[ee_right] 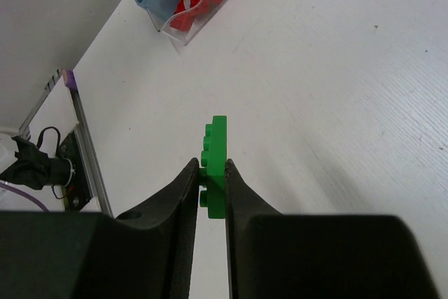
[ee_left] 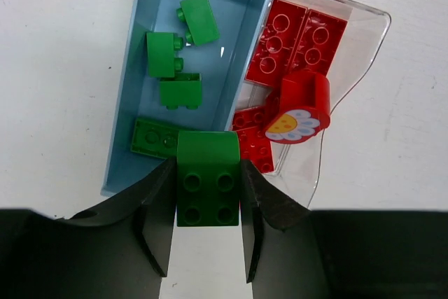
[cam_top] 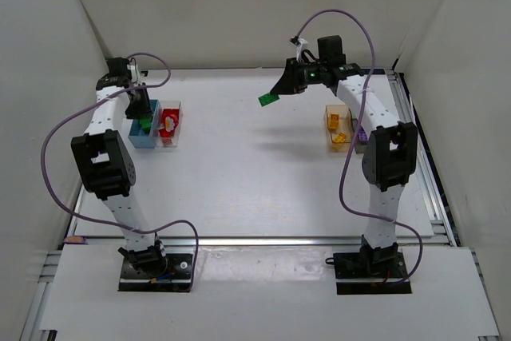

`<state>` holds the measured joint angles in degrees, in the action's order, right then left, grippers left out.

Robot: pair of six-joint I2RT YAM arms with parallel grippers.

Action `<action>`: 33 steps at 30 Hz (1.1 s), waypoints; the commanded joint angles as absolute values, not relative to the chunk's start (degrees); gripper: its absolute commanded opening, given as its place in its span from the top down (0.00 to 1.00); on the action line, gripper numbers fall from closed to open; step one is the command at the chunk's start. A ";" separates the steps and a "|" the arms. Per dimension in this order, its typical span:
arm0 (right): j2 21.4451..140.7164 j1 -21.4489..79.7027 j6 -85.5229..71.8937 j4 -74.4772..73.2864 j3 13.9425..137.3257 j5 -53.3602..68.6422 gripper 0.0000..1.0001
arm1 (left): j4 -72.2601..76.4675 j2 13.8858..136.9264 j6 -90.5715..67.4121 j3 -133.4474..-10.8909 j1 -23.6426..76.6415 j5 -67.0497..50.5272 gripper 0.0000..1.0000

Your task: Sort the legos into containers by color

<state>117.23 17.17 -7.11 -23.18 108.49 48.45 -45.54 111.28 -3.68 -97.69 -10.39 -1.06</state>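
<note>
The left claw [ee_left: 207,194] is pinching a green brick [ee_left: 207,173] with a round top. Its two fingers press flat on the brick's smooth sides. It hangs over the near end of the blue bin [ee_left: 150,5].

The right claw [ee_right: 212,173] is squeezed almost shut on a thin green plate [ee_right: 217,141]. The plate stands up on its edge, high over the middle of the table [cam_top: 239,181], well away from every bin.

These pieces look light, hard and a bit slippery. So the flat sides are the best place to hold them, not the bumps.

Now the counting. Four green bricks [ee_left: 162,54] lie in the blue bin, and two more green pieces are in the claws. The clear bin [ee_left: 357,47] beside it has three or four red bricks [ee_left: 318,36], one with a daisy on it. The orange bin [cam_top: 333,117] has yellow bricks [cam_top: 339,138], too small to count.
</note>
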 commanded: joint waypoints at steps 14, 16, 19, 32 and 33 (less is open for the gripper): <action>119.97 21.09 -5.98 -24.00 120.14 47.38 1.00 | -49.13 113.64 -3.96 -99.23 -14.24 1.94 0.73; 120.58 21.36 -5.89 -24.26 120.76 47.37 1.00 | -49.48 113.99 -3.34 -99.75 -14.24 0.36 0.47; 121.29 21.71 -6.59 -24.17 121.55 47.90 1.00 | -49.83 113.91 -2.29 -100.37 -14.15 -5.77 0.25; 121.55 22.59 -3.95 -22.42 120.32 55.62 1.00 | -39.04 110.38 -9.03 -104.23 -13.28 -79.07 0.21; 121.90 22.76 -4.65 -22.06 120.84 56.94 1.00 | -33.28 110.56 -14.01 -102.24 -12.05 -82.84 0.21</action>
<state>121.73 21.91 -5.45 -24.23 118.83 51.66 -42.94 113.06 -5.91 -100.68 -14.13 -51.37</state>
